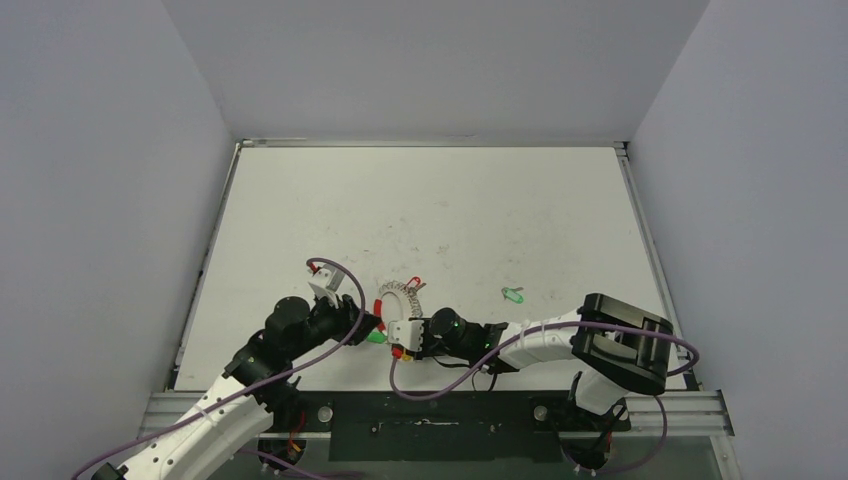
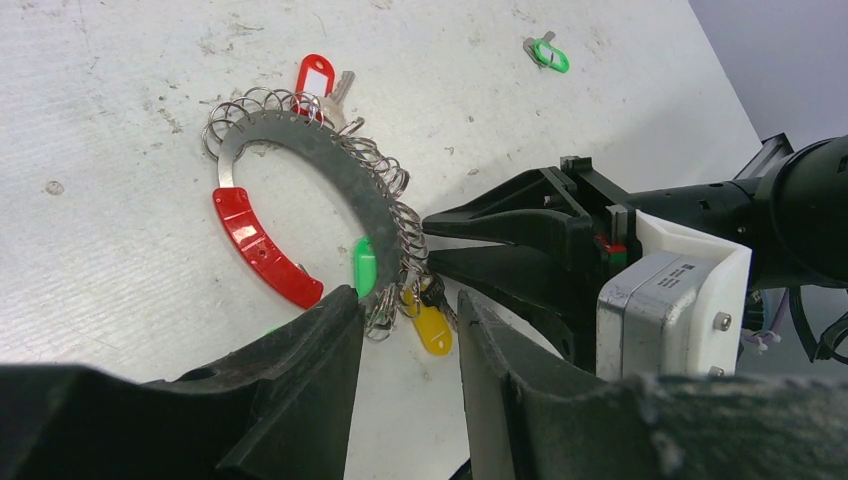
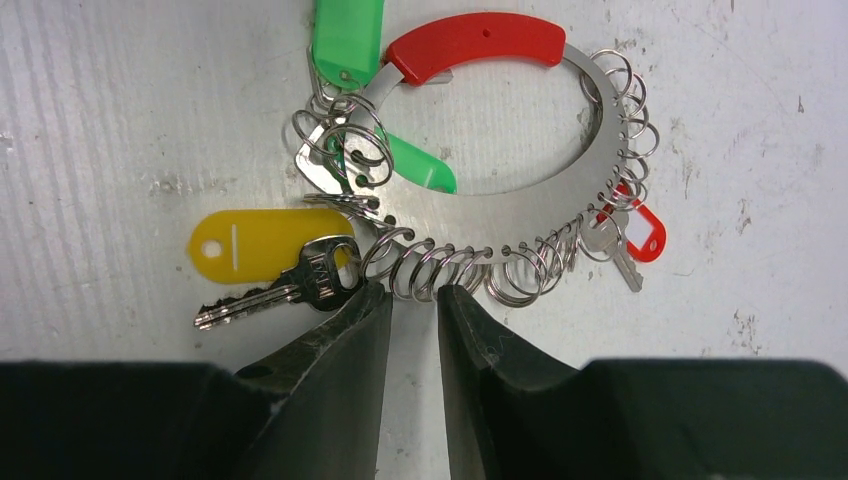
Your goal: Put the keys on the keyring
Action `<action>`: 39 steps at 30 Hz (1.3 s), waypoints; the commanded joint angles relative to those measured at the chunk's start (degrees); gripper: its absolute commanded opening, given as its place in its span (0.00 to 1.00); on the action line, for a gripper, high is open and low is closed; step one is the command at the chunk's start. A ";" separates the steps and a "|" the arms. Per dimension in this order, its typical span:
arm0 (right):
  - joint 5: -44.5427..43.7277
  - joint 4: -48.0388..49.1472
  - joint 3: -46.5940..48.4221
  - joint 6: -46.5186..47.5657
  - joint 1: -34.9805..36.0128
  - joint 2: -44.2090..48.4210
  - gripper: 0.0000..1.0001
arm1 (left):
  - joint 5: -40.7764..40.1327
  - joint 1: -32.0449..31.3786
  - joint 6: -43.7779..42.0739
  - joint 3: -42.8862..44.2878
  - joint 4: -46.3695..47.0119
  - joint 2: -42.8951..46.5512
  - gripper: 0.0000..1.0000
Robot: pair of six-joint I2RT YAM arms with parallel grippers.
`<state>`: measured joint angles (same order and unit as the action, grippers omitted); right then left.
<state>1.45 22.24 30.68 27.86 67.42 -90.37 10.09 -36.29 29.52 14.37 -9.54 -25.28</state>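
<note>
The keyring (image 1: 400, 297) is a flat silvery ring edged with wire loops and has a red plastic segment (image 2: 262, 245). It lies flat between both grippers. A red key (image 3: 640, 235), green tags (image 3: 347, 40) and a yellow key (image 3: 262, 258) hang on its loops. A loose green key (image 1: 513, 295) lies to the right; it also shows in the left wrist view (image 2: 546, 52). My left gripper (image 2: 408, 305) is open, its tips well above the table. My right gripper (image 3: 413, 293) has its tips narrowly open at the ring's loops (image 3: 470, 268).
The table's near edge and metal rail (image 1: 440, 408) run close to the grippers. The right gripper's fingers (image 2: 500, 225) and white camera housing (image 2: 670, 300) crowd the right side of the left wrist view. Grey walls enclose the table.
</note>
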 commanded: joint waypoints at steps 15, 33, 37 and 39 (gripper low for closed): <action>-0.47 6.22 -1.79 -14.55 -3.66 7.97 0.75 | -1.51 -0.18 7.51 -2.26 2.22 -5.08 0.37; -27.51 -13.93 -3.84 -57.54 -12.48 27.32 1.00 | 0.91 -2.50 9.58 -2.94 16.04 -18.72 0.34; -14.28 -14.45 -2.74 -62.50 -15.51 22.01 1.00 | 0.46 -3.48 9.44 -2.88 19.59 -22.00 0.36; -8.81 -11.43 -2.58 -64.57 -15.82 18.29 1.00 | 0.09 -3.83 8.98 -2.62 20.88 -23.73 0.37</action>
<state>-18.17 10.70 25.74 -27.97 52.49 -66.83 10.31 -39.27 38.79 10.85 4.03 -46.54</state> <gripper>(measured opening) 0.999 0.361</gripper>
